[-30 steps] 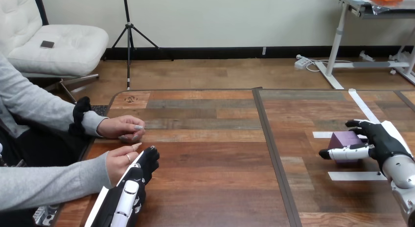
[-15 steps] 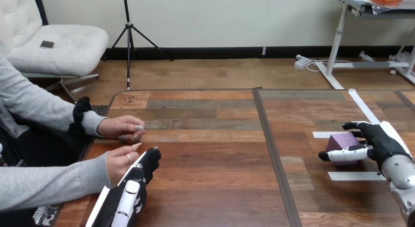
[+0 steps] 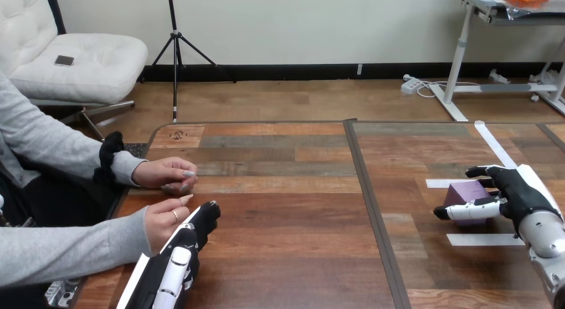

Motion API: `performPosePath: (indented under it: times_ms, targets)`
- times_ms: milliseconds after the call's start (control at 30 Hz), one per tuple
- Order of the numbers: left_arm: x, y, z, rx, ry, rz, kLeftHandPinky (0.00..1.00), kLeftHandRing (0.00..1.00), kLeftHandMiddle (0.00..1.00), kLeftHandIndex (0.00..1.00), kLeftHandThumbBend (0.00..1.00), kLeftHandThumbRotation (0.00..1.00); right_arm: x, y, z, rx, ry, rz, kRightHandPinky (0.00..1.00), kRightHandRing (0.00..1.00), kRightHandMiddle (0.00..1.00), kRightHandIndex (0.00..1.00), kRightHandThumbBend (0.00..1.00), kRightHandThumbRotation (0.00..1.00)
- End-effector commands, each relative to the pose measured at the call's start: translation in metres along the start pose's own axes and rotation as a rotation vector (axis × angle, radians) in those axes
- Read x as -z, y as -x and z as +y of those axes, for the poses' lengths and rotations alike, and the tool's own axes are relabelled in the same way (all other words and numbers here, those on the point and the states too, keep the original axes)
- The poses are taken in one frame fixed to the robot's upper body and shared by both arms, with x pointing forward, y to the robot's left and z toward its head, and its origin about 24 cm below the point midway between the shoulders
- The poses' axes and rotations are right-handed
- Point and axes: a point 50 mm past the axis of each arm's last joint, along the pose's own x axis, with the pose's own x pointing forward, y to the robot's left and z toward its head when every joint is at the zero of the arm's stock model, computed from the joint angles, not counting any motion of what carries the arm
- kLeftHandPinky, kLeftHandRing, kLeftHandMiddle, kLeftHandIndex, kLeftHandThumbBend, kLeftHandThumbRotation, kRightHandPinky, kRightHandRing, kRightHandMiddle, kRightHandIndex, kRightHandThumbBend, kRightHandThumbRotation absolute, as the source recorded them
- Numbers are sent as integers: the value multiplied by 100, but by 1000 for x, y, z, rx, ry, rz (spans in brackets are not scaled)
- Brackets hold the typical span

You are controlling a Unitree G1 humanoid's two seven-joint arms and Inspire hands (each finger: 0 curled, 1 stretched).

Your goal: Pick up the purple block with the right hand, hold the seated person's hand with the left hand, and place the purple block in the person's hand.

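Note:
The purple block rests on the wooden table at the right. My right hand wraps it from the right: the thumb lies along its near face and the fingers curl over its far side. Low on the left, my left hand has straight fingers pointing away from me. It lies against the side of the person's nearer hand, beside it and not curled round it. The person's farther hand rests loosely on the table behind that one.
White tape strips lie around the block: one in front, one behind, and a long one running to the back right. A dark seam splits the table down its middle.
My right hand's fingers have shifted slightly left over the block's far side. The block has turned and shifted slightly toward the front left; my left hand and the person's hands have stayed put.

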Motion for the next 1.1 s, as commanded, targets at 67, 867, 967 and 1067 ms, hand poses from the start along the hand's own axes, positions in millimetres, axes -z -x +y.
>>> performPosePath:
  times_ms: [67, 867, 967, 1067]
  targets:
    - [-10, -15, 1, 10, -25, -67, 100, 95, 93, 89, 53, 100, -10, -2, 8, -1, -18, -25, 52, 67, 72, 81, 100, 2]
    - [-10, -16, -1, 24, -16, -80, 100, 96, 93, 90, 45, 100, -13, -2, 10, 12, 11, -52, 64, 75, 77, 78, 100, 0]
    - [-9, -16, -1, 22, -17, -78, 100, 96, 94, 90, 45, 100, -13, -2, 10, 18, 8, -57, 66, 74, 76, 77, 100, 0]
    - [-10, -15, -1, 23, -16, -74, 100, 96, 94, 90, 48, 100, -13, -2, 10, 27, 13, -57, 66, 73, 74, 76, 100, 0]
